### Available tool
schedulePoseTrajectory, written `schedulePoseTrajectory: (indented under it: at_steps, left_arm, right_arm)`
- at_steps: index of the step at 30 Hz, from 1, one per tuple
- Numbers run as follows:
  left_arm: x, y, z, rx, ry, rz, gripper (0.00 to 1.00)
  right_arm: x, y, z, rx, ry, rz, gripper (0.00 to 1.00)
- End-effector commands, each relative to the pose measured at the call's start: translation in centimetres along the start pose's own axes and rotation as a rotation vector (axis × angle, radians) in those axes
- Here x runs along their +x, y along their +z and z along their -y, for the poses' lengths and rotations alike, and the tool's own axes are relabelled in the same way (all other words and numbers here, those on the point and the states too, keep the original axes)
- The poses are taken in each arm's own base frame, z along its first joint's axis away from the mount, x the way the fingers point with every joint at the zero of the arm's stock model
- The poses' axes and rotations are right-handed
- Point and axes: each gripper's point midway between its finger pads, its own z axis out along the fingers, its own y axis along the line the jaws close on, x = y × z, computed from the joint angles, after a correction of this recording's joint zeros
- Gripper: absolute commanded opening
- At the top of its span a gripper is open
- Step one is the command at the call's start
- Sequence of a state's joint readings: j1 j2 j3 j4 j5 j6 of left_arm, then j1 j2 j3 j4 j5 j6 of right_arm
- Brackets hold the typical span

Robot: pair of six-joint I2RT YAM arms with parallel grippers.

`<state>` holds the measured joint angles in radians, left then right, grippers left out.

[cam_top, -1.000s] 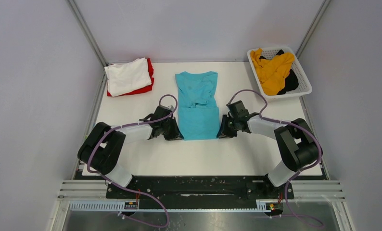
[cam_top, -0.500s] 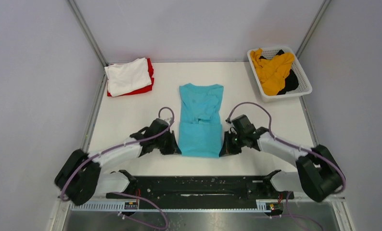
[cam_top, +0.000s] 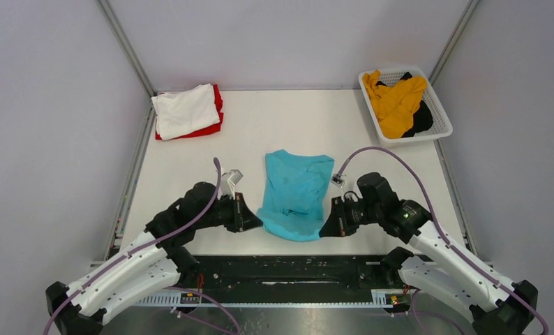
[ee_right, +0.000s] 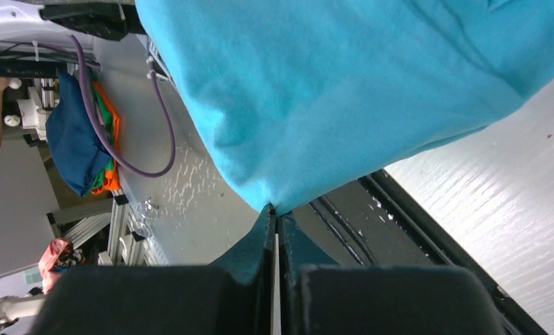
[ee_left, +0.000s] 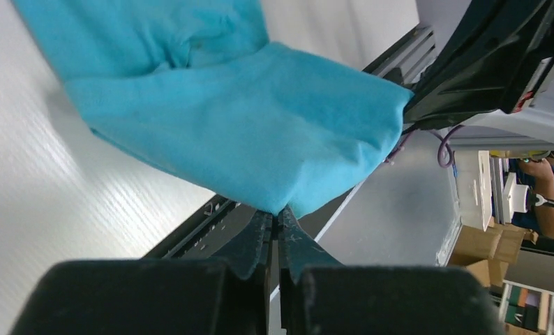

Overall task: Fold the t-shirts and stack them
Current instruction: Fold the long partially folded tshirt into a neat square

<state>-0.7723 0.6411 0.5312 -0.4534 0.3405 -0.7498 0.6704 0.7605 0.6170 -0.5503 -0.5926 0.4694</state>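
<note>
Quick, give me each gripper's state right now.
Left gripper: shut on the teal t-shirt, at its near edge.
Right gripper: shut on the same teal t-shirt, also at its near edge.

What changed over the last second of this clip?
Both arms drew back, the left gripper and right gripper dragging the teal t-shirt toward their bases, its near corners pinched. The folded white t-shirt, red t-shirt and basket stayed put.

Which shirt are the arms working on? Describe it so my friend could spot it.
On the white table, look at the middle of the near edge. The turquoise t-shirt is there, its near corners pinched by the left gripper and right gripper. It is the only blue-green one, and the only one being held.
</note>
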Motion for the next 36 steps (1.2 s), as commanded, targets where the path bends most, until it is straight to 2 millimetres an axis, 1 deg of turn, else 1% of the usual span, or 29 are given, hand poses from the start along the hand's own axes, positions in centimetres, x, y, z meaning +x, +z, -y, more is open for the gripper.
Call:
schedulePoseTrajectory:
  at_steps: [1,4,5,7,9,11,13,16,18,20,22,24,27,32,33,34,36]
  left_arm:
    - [-5.7,-1.1,3.3,0.045,0.105,0.204,0.00]
    - [-7.5,-0.7,2.2,-0.056,0.108,0.231,0.00]
    - [-8.3,-0.7,1.8,-0.090,0.112,0.240,0.00]
    - [-10.4,-0.3,1.4,-0.134,0.114,0.290,0.00]
    - [-12.6,0.1,1.0,-0.152,0.091,0.351,0.00]
    - [-14.5,0.6,0.2,-0.183,0.071,0.385,0.00]
    - [-16.0,1.6,-1.2,-0.231,0.041,0.377,0.00]
    - [-18.1,2.9,-2.2,-0.244,0.028,0.373,0.00]
    - [-19.6,3.5,-3.3,-0.286,0.019,0.380,0.00]
    - [-20.6,4.4,-4.3,-0.312,0.016,0.362,0.00]
    - [-21.7,5.4,-4.8,-0.309,0.018,0.352,0.00]
    - [-22.6,6.5,-5.1,-0.300,0.013,0.337,0.00]
    - [-23.9,8.0,-6.3,-0.321,-0.006,0.313,0.00]
    - [-25.8,10.5,-8.9,-0.358,-0.039,0.285,0.00]
    - [-26.1,11.1,-9.5,-0.367,-0.044,0.278,0.00]
    - [-26.2,11.9,-10.6,-0.386,-0.058,0.260,0.00]
    - [-26.6,13.4,-11.9,-0.398,-0.075,0.229,0.00]
  right_arm:
    - [-3.6,-1.6,-1.3,0.004,-0.064,0.102,0.00]
    - [-6.0,-2.6,-1.3,0.005,-0.043,0.182,0.00]
    - [-6.8,-2.9,-0.9,0.006,-0.010,0.198,0.00]
    - [-7.9,-2.9,-0.1,0.011,0.036,0.207,0.00]
    - [-8.9,-2.5,0.4,0.006,0.060,0.219,0.00]
    - [-10.0,-2.1,1.4,0.027,0.109,0.222,0.00]
    - [-11.6,-2.3,2.8,0.071,0.160,0.253,0.00]
    - [-14.2,-2.8,4.7,0.134,0.193,0.319,0.00]
    - [-15.1,-2.7,5.7,0.154,0.228,0.319,0.00]
    - [-15.9,-2.6,6.8,0.177,0.260,0.322,0.00]
    - [-16.7,-2.6,7.8,0.190,0.285,0.329,0.00]
    - [-17.9,-2.6,8.6,0.197,0.307,0.345,0.00]
    - [-19.5,-2.6,10.2,0.218,0.333,0.356,0.00]
    - [-21.6,-1.7,14.1,0.280,0.406,0.356,0.00]
    - [-21.9,-1.4,15.1,0.301,0.420,0.357,0.00]
    - [-22.5,-1.3,16.0,0.322,0.427,0.364,0.00]
    - [-23.3,-0.8,17.7,0.350,0.445,0.362,0.00]
